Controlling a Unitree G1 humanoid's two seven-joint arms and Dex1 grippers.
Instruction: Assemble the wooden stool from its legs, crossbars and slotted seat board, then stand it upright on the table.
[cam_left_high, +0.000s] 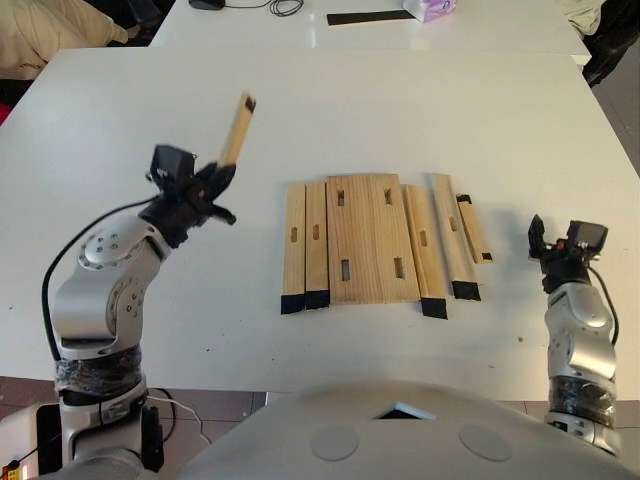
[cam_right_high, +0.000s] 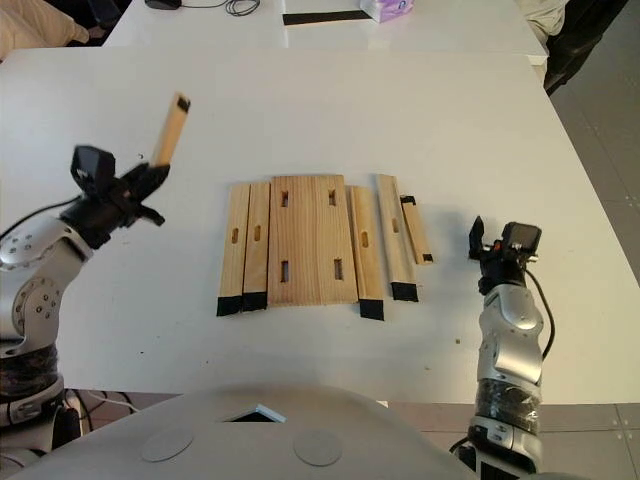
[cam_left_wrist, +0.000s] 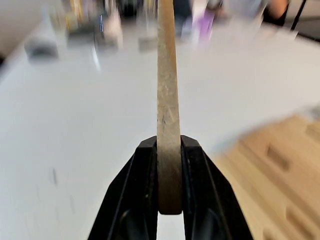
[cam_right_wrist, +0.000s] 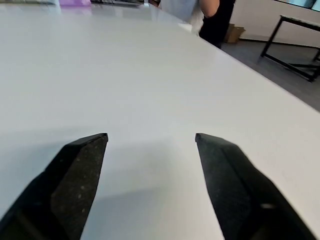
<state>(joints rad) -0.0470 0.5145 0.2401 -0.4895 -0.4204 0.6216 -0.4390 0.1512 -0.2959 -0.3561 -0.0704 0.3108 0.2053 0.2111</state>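
My left gripper (cam_left_high: 218, 178) is shut on a short wooden crossbar (cam_left_high: 237, 128), held in the air left of the parts, its black-tipped end pointing up and away. The wrist view shows the crossbar (cam_left_wrist: 167, 100) edge-on, clamped between both fingers (cam_left_wrist: 142, 175). The slotted seat board (cam_left_high: 370, 238) lies flat at the table's middle. Two legs (cam_left_high: 305, 245) lie on its left, two more legs (cam_left_high: 438, 245) on its right, all with black ends. A second short crossbar (cam_left_high: 474, 229) lies farthest right. My right gripper (cam_left_high: 541, 238) is open over bare table near the right edge.
The white table (cam_left_high: 400, 110) has free room behind and in front of the parts. A second table behind holds a black strip (cam_left_high: 366, 17), a purple box (cam_left_high: 432, 9) and cables. The table's right edge (cam_left_high: 625, 150) runs close to my right arm.
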